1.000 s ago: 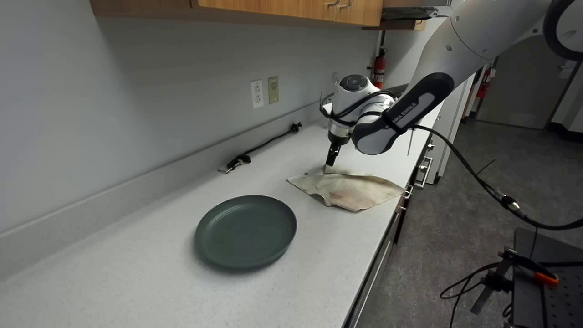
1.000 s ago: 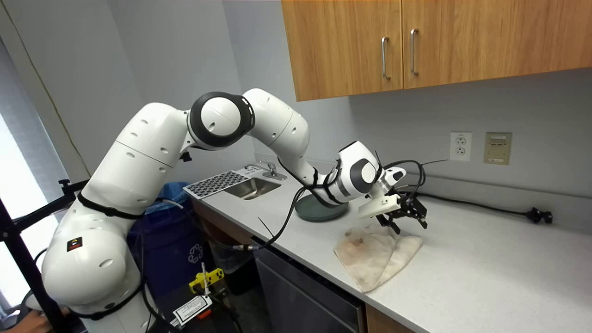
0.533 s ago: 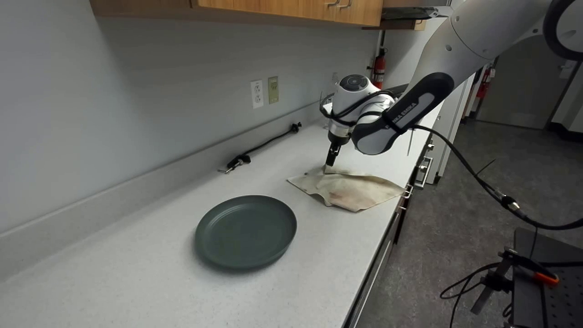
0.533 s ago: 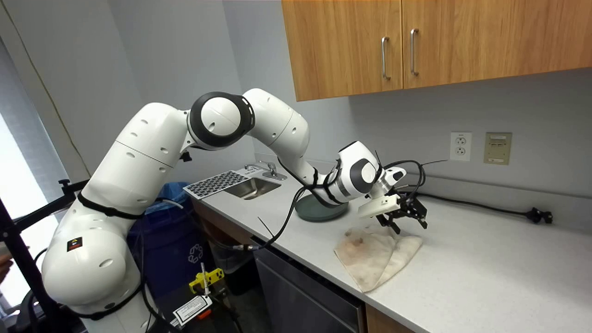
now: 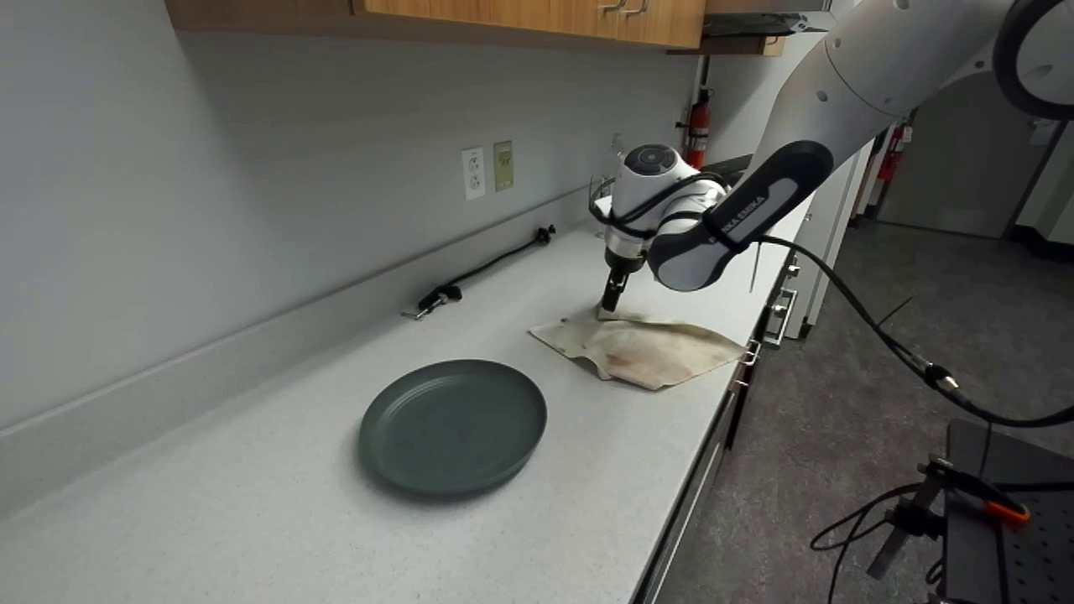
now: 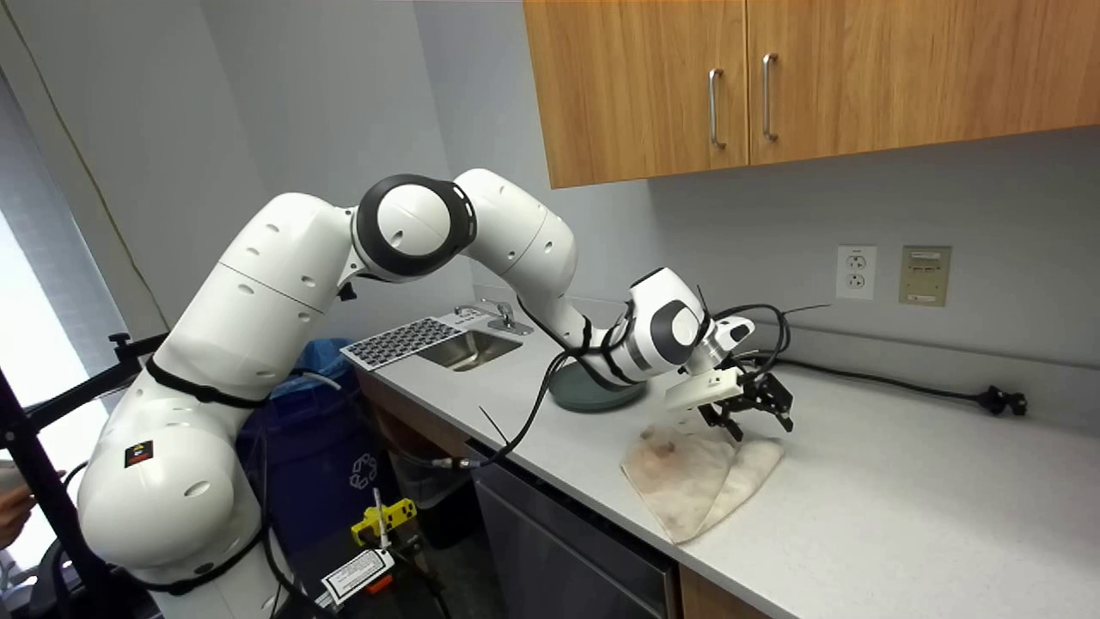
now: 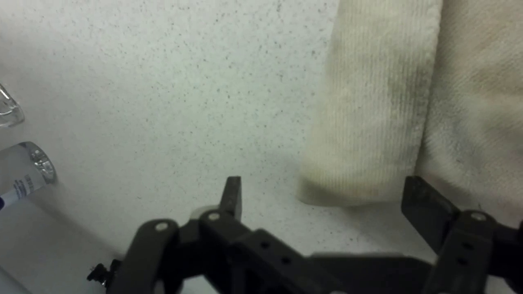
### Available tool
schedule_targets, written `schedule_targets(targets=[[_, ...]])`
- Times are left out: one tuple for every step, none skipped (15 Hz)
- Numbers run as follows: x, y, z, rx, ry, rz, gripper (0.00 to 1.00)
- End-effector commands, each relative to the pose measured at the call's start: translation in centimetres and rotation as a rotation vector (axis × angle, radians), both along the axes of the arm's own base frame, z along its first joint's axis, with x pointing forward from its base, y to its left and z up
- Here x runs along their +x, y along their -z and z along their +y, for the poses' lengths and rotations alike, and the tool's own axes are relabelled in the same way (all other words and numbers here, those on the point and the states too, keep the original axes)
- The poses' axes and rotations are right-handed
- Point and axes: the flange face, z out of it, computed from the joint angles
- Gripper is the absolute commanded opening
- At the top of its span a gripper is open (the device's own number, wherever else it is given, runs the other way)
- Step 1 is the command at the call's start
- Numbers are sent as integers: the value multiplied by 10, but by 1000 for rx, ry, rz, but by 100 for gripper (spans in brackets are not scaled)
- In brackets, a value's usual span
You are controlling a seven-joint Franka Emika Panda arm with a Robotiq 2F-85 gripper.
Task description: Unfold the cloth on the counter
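Note:
The cream-beige cloth (image 5: pixel 663 356) lies wrinkled on the white counter (image 5: pixel 252 512), with brownish stains and one part folded over. In an exterior view the cloth (image 6: pixel 687 486) shows a fold line and a corner pointing at the counter's front edge. My gripper (image 6: pixel 762 430) points down, low over the cloth's wall-side end. From the wrist, the open gripper (image 7: pixel 322 180) has its fingers wide apart. A ribbed flap of the cloth (image 7: pixel 372 106) ends between them, nearer the right-hand finger. Whether that fingertip touches the cloth I cannot tell. Nothing is gripped.
A round dark grey-green plate (image 5: pixel 453 428) rests on the counter beside the cloth. Along the backsplash runs a black cable with a clamp (image 5: pixel 440 295). Clear bottles (image 7: pixel 26 169) stand by the wall in the wrist view. Wooden cabinets (image 6: pixel 816 77) hang above.
My gripper has come down slightly toward the cloth during the last half second, its jaws still wide. The cloth and the plate have stayed where they were.

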Motion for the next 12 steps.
schedule_targets(targets=[[11,22,2,-32,-8,14,100],[14,27,4,-36,-13,9,100],[18,31,5,-44,-20,-2,100],[24,34,6,-64,-25,-18,100],[28,35,5,-80,-32,-29,100],[34,35,2,-111,-37,-45,100],[38,34,-2,-144,-39,-60,100],[41,33,-5,-163,-31,-67,100],[43,33,-9,-181,-20,-73,100],[44,35,-15,-201,-7,-76,100],[45,36,-20,-221,5,-78,100],[46,37,-24,-233,15,-79,100]])
